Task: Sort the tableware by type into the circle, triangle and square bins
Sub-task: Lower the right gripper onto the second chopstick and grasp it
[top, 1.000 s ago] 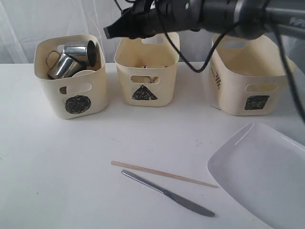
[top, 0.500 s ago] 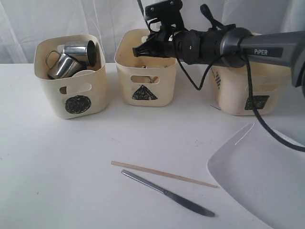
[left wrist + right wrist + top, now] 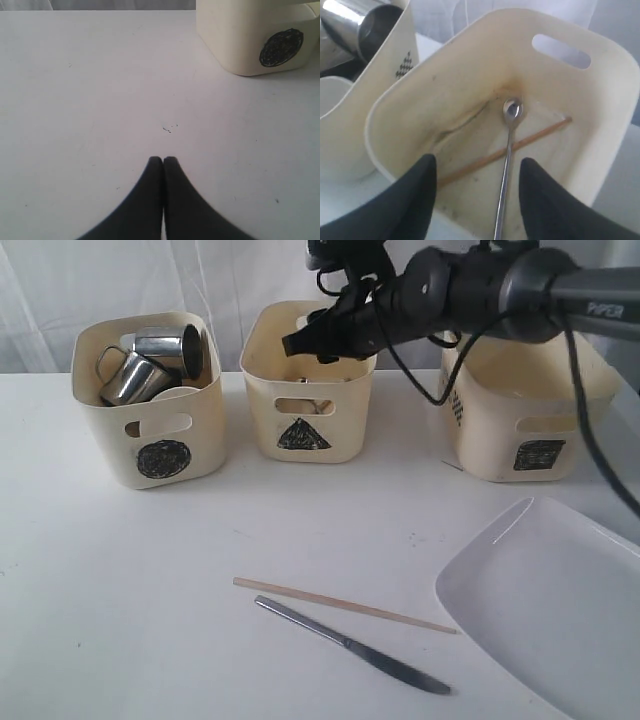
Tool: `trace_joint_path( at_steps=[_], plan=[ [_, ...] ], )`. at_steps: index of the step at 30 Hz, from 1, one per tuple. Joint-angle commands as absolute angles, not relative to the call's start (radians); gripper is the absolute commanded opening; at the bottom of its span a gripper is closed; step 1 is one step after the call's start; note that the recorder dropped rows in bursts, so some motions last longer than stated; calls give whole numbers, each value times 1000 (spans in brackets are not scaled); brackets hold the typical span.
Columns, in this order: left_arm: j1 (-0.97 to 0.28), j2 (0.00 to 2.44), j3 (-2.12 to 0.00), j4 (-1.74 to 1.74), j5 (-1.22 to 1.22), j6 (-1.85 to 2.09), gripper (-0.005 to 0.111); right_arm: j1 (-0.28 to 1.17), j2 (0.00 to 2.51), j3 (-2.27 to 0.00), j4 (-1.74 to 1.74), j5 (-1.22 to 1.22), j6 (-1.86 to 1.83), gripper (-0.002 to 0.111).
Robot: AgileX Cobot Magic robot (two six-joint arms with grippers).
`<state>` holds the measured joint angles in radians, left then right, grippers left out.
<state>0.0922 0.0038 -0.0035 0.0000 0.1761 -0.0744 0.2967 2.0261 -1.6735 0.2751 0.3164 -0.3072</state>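
My right gripper (image 3: 291,343) (image 3: 477,160) hangs open over the triangle bin (image 3: 300,435) (image 3: 600,100). A steel spoon (image 3: 507,150) and one wooden chopstick (image 3: 540,134) lie on that bin's floor, and the fingers touch neither. The circle bin (image 3: 150,430) (image 3: 250,40) holds two steel mugs (image 3: 135,380) and a white bowl (image 3: 180,392). On the table lie the other chopstick (image 3: 340,603), a steel knife (image 3: 350,644) and the large white plate (image 3: 560,610). Low over bare table, my left gripper (image 3: 163,159) is shut on nothing.
The square bin (image 3: 510,430) stands at the back right, partly behind my right arm (image 3: 480,290). All three bins line the table's far side before a white curtain. The plate reaches the front right corner.
My right gripper has swung from above and left of the triangle bin to a lower spot over its opening. The things on the table have not moved.
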Motion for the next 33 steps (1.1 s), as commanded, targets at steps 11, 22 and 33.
trace_joint_path(
  at_steps=[11, 22, 33],
  plan=[
    [85, 0, 0, 0, 171, -79, 0, 300, 1816, -1665, 279, 1160, -379, 6],
    [85, 0, 0, 0, 171, -79, 0, 562, 1773, -1399, 253, 1117, -471, 0],
    [85, 0, 0, 0, 171, -79, 0, 607, 1773, -1276, 97, 998, -534, 6]
  ],
)
